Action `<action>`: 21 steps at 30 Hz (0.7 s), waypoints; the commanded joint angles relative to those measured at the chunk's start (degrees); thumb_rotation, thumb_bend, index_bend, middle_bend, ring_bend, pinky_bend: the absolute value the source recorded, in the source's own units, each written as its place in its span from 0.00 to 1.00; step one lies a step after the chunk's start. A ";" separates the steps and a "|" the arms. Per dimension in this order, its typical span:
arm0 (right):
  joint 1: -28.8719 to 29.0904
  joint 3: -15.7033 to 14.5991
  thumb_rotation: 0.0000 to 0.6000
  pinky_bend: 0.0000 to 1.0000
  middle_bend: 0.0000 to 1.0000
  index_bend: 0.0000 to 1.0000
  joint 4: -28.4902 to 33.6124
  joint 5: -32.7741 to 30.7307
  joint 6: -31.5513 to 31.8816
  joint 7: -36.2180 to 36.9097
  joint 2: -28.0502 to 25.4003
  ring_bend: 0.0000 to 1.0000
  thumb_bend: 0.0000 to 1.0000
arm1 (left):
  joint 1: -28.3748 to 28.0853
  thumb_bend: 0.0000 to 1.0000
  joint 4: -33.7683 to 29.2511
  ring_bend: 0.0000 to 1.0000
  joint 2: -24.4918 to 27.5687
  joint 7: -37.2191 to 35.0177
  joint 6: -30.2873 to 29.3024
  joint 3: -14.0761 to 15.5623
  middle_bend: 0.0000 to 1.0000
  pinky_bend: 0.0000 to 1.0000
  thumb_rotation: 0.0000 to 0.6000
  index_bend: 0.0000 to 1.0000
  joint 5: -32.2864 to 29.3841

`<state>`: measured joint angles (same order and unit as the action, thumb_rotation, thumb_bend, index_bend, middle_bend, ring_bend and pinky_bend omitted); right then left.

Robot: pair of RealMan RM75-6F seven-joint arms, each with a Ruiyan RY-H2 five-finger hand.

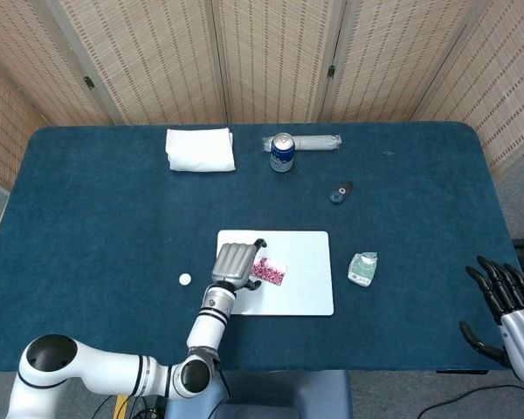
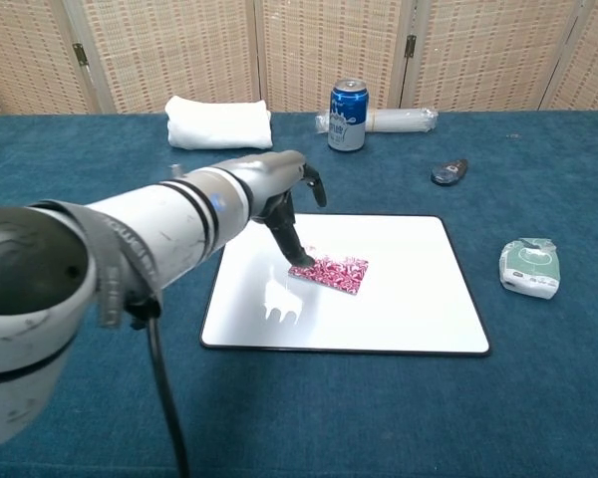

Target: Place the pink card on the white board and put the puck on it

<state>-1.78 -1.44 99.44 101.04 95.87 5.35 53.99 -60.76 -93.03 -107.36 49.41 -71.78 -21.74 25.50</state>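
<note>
Even, bright overhead light; both my views are sharp. My robot hand (image 2: 279,189) casts a soft shadow on the white board (image 2: 399,299), and my near forearm looks swollen.

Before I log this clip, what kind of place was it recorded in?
Probably an indoor lab or demo corner, not a home: a table under blue cloth, woven folding screens behind it, and staged odds and ends such as a soda can and a folded towel.
</note>
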 commanded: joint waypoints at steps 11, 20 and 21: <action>0.08 -1.54 1.00 0.00 0.00 0.05 1.22 3.18 -0.88 -2.62 0.34 0.00 0.26 | 12.16 0.30 -9.47 1.00 12.27 -9.91 -1.37 8.93 1.00 1.00 1.00 0.47 5.92; 0.01 -1.51 1.00 0.00 0.00 0.05 1.46 2.91 -0.91 -3.42 0.45 0.00 0.26 | 13.60 0.30 -1.82 1.00 13.86 -13.67 5.82 9.08 1.00 1.00 1.00 0.48 3.38; 0.02 -1.48 1.00 0.00 0.00 0.05 1.48 2.78 -0.98 -3.48 0.48 0.00 0.26 | 13.75 0.30 -1.43 1.00 13.92 -13.96 6.34 9.25 1.00 1.00 1.00 0.47 3.27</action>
<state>-1.74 -2.96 100.92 103.86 94.90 1.90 54.45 -47.43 -95.24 -93.79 36.20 -66.31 -12.68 29.28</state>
